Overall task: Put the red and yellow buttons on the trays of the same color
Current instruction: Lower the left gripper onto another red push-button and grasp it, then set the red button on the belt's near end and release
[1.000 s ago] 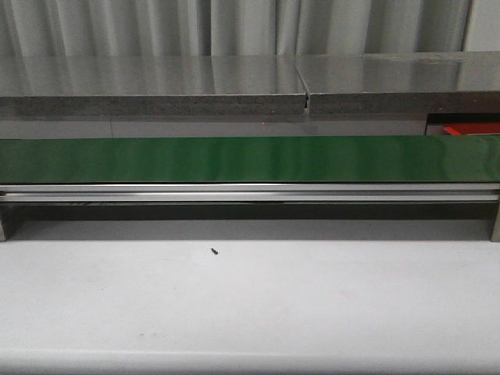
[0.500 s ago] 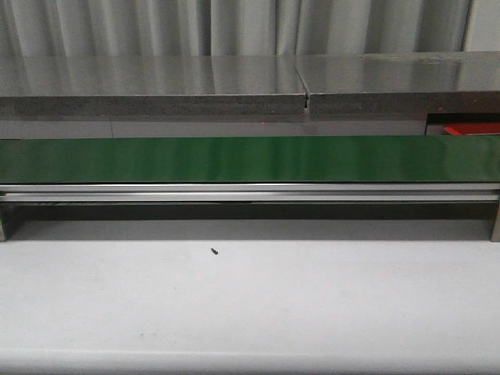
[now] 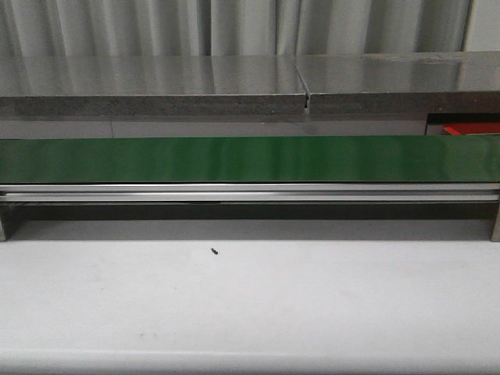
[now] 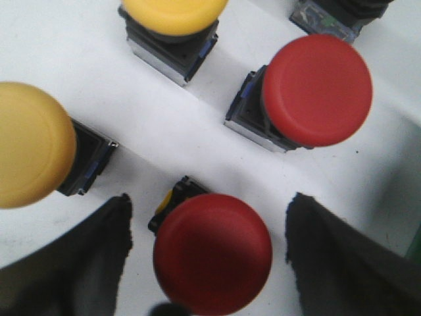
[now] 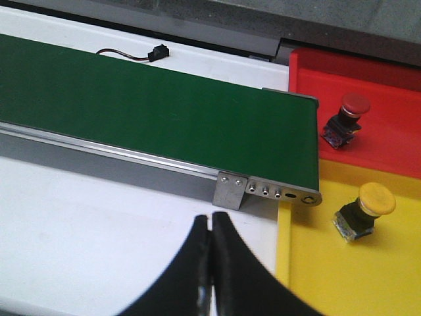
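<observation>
1. White tabletop fills the left wrist view, and low in the centre of that frame stands your target, a round red mushroom-head button on a dark square base, between the two dark fingers of the left gripper, which are spread wide and not touching it.
2. Watch the neighbours: a second red button sits at upper right, a large yellow dome button near the left finger, and another yellow button at the top edge. If you close off-centre, I judge a finger could nudge the yellow one or tip the target.
3. The smooth domed cap may slip if you pinch high; the square base looks the safer hold.
4. In the right wrist view, the right gripper has its fingers pressed together, holding nothing, above the table.
5. Beyond the green conveyor belt, the red tray and yellow tray adjoin at right, each already holding a matching button; a careless drop could land across their shared edge.
</observation>
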Robot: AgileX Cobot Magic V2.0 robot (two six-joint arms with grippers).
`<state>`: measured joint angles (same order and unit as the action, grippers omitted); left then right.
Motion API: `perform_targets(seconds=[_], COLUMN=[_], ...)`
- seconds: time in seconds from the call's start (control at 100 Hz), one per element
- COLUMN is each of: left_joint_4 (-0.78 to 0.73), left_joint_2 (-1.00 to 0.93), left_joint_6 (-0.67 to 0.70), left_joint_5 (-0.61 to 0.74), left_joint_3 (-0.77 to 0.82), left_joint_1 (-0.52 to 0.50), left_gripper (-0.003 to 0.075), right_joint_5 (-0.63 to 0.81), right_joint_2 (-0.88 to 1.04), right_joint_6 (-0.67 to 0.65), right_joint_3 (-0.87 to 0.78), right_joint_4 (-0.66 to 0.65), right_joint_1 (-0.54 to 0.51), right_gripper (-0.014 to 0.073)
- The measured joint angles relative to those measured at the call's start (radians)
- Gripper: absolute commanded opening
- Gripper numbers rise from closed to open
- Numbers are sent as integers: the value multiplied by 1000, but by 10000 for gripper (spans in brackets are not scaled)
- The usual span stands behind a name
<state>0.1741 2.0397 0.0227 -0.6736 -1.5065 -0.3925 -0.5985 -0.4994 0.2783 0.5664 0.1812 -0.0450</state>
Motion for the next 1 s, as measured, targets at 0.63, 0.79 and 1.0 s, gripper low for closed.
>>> perform_targets(seconds=[0.63, 0.79, 1.0], left_joint_4=[90, 160, 166], left_joint_2=[-186, -270, -278], left_joint_6=[-113, -172, -185], left_joint_5=[-102, -124, -142], left_joint_3=[0, 0, 0], left_joint_1=[0, 16, 104], left_gripper=[-19, -19, -19], right_joint_5=[0, 0, 0], right_joint_2=[0, 0, 0], right_joint_6=[0, 0, 0], right_joint_3=[0, 0, 0], right_joint_4=[0, 0, 0], right_joint_1=[0, 0, 0], right_gripper=[-118, -118, -118])
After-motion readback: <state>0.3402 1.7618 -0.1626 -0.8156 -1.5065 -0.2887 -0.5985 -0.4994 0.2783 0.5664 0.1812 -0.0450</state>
